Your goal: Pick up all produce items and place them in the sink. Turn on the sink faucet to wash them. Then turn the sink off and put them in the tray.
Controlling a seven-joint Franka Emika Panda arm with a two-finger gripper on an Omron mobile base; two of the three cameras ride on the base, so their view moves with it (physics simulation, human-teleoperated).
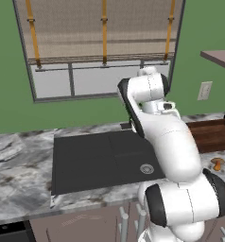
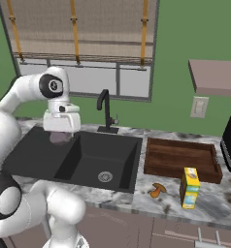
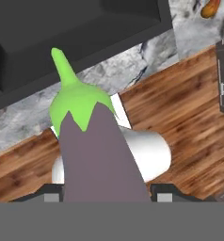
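A robot arm carries the purple eggplant (image 3: 92,150) high in front of the black sink (image 2: 88,160) in a rendered kitchen, its jaws clamped on the vegetable's lower body. From the hand camera the eggplant rises straight up between the two dark finger tips, its long axis running across the line of the gripper (image 3: 104,195), the green cap and stem pointing away from the hand.

In the right base view the gripper (image 2: 60,134) points downward well in front of the basin, and a patch of dull purple shows beneath it. The relation that matters most for the coming move is therefore horizontal: the counter's front edge lies directly under the stem end, so a release here would probably drop the eggplant on its side, short of the sink and its deeper half with the round steel drain (image 2: 105,177).

The faucet (image 2: 105,111) stands at the back rim, to the right of the hand. The second piece of produce, the orange one (image 2: 157,190), lies on the marbled surface (image 2: 151,203) well apart to the right, in front of the wooden tray (image 2: 180,157) and just beside a yellow carton (image 2: 189,186). It appears to be the next thing to fetch.
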